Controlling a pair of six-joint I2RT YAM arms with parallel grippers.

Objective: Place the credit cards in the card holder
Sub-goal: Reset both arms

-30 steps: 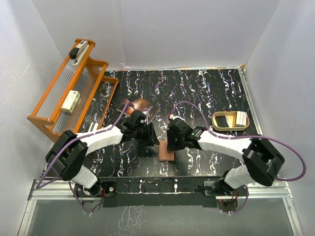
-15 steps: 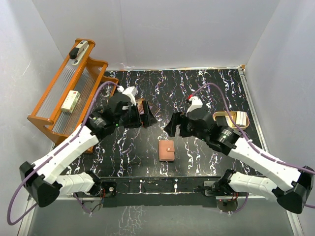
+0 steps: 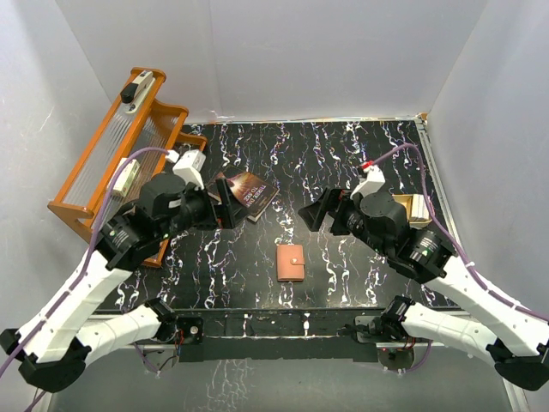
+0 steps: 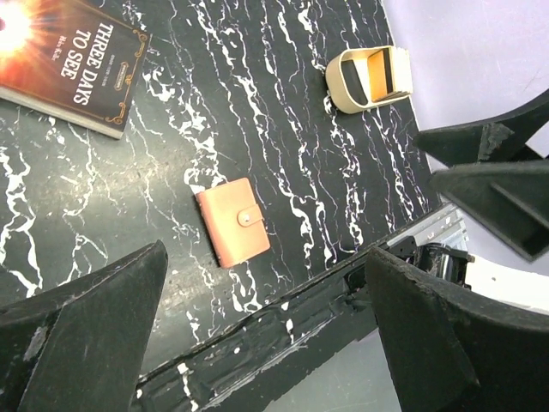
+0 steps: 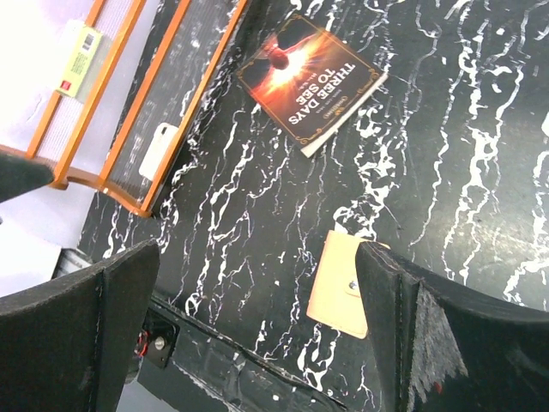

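Rack (image 3: 103, 172), orange, stands far left by the wall; the things on it are too small to name

Left gripper (image 3: 228, 206) hangs above the table (image 3: 360, 154) with its jaws spread as wide as they go and nothing between them. The book (image 3: 253, 190) lies flat, just past its fingers

Holder (image 3: 291, 263) lies shut on the table, apart from everything else and close to the front edge. In the left wrist view its tab is snapped across the cover. It sits between the two arms and nearer the front edge than either gripper. Its long axis runs from the front edge toward the far wall, hardly tilted

Cards show loose in no view. They are likely inside the shut holder, though that cannot be seen, and if so the task looks all but done

Right gripper (image 3: 319, 216) also hangs above the table, jaws fully apart and empty. The holder lies down and toward the front edge from it, slightly to its left. It looks somewhat nearer the holder than the left gripper is, so any further touch would fall to it more easily. Its jaws would best close across the holder's short width

Tin (image 4: 339, 90) lies far right, well apart from the holder, and the right arm mostly hides it from above
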